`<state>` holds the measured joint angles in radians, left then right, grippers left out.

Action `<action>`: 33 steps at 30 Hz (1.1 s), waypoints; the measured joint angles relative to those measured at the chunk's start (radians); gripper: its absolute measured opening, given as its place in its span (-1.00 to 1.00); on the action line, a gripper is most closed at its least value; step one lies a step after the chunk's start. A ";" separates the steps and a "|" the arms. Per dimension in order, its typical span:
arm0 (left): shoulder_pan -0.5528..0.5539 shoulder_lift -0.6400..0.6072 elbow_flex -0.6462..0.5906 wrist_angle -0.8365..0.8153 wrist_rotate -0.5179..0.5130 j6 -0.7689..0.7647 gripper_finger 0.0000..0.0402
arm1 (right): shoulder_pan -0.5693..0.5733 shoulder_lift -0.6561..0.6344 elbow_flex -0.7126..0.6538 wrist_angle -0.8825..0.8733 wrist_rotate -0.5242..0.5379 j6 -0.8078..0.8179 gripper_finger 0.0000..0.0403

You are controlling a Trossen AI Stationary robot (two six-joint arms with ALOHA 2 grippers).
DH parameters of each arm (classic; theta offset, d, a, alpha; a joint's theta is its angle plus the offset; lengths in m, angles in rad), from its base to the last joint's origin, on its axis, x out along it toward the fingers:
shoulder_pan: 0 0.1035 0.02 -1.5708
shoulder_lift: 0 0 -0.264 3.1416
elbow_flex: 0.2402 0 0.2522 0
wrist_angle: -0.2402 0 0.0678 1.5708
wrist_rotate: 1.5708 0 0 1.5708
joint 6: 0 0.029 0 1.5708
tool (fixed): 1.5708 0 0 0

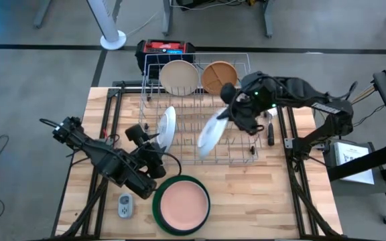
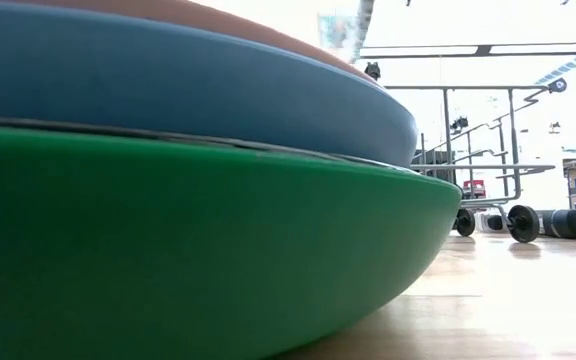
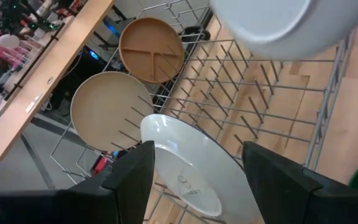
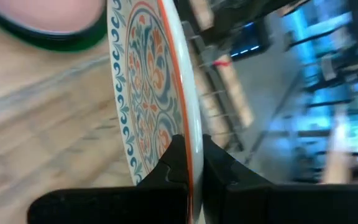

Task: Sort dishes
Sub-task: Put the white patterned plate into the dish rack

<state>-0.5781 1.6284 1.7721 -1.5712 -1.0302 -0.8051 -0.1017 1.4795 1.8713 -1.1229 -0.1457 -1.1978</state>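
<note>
My right gripper (image 1: pixel 228 114) is shut on a white plate (image 1: pixel 210 134) with a blue and orange pattern on one face (image 4: pixel 145 93), held over the silver wire rack (image 1: pixel 243 150). My left gripper (image 1: pixel 154 150) is open. Its fingers stand on either side of a plain white plate (image 3: pixel 188 168) that stands on edge in the rack's near left part (image 1: pixel 167 127), without touching it. A cream plate (image 1: pixel 179 77) and a tan divided plate (image 1: pixel 218 75) stand on edge at the rack's far side. A green plate (image 1: pixel 163 214) near the front edge carries a blue one (image 2: pixel 218 90) and a pink one (image 1: pixel 183 204). My right gripper pinches the patterned plate's rim (image 4: pixel 190 140) between its two fingers, one finger on the patterned face and one on the back. The fingers come from the table's right side. The plate is lifted clear above the rack, on edge and tilted.
A small grey gadget (image 1: pixel 125 205) lies on the table left of the green plate. A red and black box (image 1: pixel 165 49) sits behind the rack. Bare wood shows at the near right (image 1: pixel 260 201).
</note>
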 joint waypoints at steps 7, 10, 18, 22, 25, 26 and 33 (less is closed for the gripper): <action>-0.002 0.000 0.000 0.000 0.000 0.000 0.15 | -0.053 0.000 0.077 -0.219 -0.036 0.038 -1.00; -0.002 0.000 0.000 0.000 -0.001 0.000 0.15 | -0.067 0.000 0.060 -0.260 -0.036 -0.022 -1.00; -0.003 0.000 -0.001 0.000 -0.001 0.007 0.15 | -0.073 0.000 -0.015 -0.281 0.048 -0.247 -1.00; -0.004 0.000 -0.001 0.000 -0.002 0.007 0.15 | -0.077 0.000 -0.035 -0.262 0.072 -0.301 -1.00; -0.004 0.000 -0.002 0.000 -0.002 0.007 0.15 | -0.083 0.000 -0.041 -0.221 0.081 -0.330 -1.00; -0.004 0.000 -0.002 0.000 -0.002 0.007 0.15 | -0.086 0.000 -0.042 -0.210 0.081 -0.341 -1.00; -0.013 0.000 -0.002 0.000 -0.008 0.021 0.15 | -0.113 0.000 -0.043 -0.198 0.071 -0.427 -1.00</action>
<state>-0.5913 1.6287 1.7702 -1.5711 -1.0384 -0.7837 -0.2151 1.4796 1.8287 -1.3207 -0.0747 -1.6252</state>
